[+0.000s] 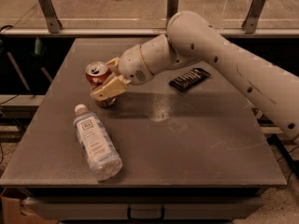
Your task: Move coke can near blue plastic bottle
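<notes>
The coke can (97, 75), red with a silver top, stands upright between my gripper's fingers at the table's left middle. My gripper (106, 80) is opening around the can, one cream finger (110, 88) across its front, the other behind it. The blue plastic bottle (95, 143) lies on its side at the front left, white cap pointing toward the can. The can's base is just beyond the bottle's cap, a short gap apart.
A flat black snack packet (189, 79) lies at the right middle of the grey table (196, 143). My white arm (224, 64) reaches in from the right over the table. A metal rail (168, 6) runs behind the far edge.
</notes>
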